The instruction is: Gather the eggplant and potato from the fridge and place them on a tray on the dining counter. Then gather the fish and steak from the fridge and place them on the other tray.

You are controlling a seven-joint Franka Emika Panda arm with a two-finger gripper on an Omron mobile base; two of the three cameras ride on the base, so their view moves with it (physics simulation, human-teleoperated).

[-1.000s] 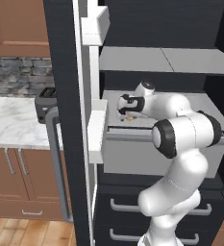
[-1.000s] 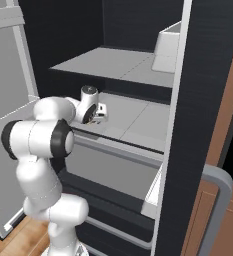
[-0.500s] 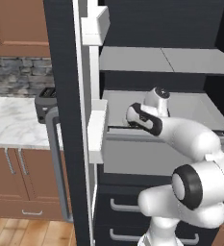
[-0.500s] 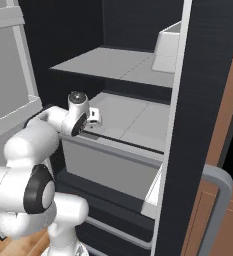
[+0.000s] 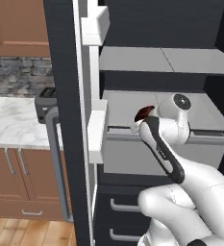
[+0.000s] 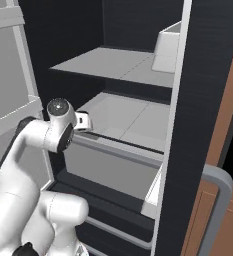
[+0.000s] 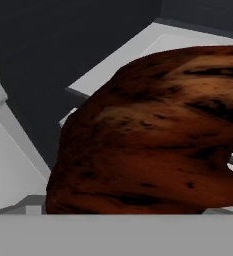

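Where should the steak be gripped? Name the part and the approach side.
Grip the steak across its middle, pinching the two long edges, and come in from the open front of the fridge over the shelf. It is a broad, flattish slab with rounded ends, so the narrower span probably gives the surest opposed hold.

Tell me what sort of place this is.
A home kitchen, most likely: an open black fridge with grey shelves, a marble wall counter over wood cabinets, and a stone backsplash.
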